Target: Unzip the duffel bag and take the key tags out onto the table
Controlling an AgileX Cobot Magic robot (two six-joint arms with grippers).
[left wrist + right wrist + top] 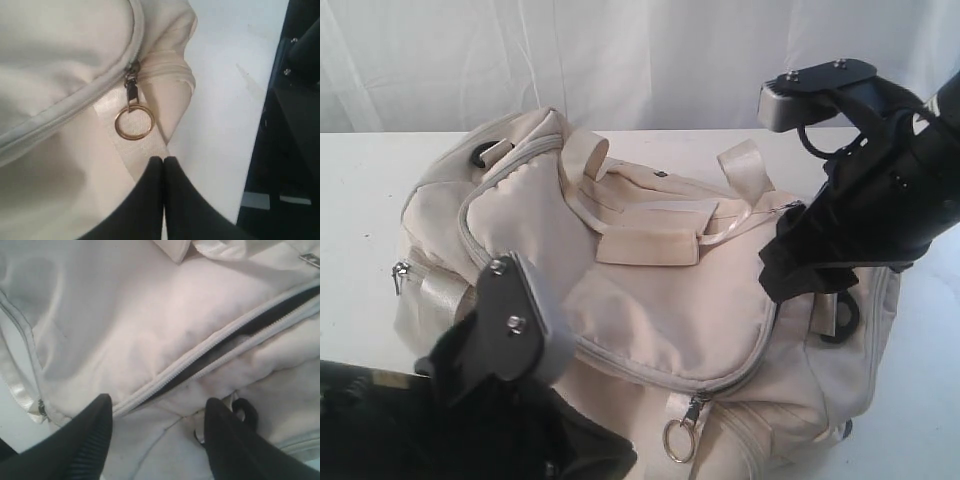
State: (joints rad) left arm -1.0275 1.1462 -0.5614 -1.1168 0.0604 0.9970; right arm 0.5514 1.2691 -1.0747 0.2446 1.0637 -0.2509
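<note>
In front of the near side of the duffel bag (650, 310), the left gripper (163, 161) is moving with its fingers pressed together, gripping nothing. Its tips are pointing at the metal ring pull (134, 122), just short of it. The ring is lying flat on glossy satin webbing (131, 152).

Risk: the closed tips are likely to shove the ring aside or skid on the satin rather than catch it. The soft cream fabric is sagging in loose folds, so a pull may bunch the grey zipper (75, 102) or drag the bag across the smooth white table (360, 180).

Farther back, over the bag's end, the right gripper (159, 400) is hanging half open and empty, straddling a partly parted zip that is showing dark lining (220, 347). Nowhere are the key tags showing; presumably they are inside the bag.
</note>
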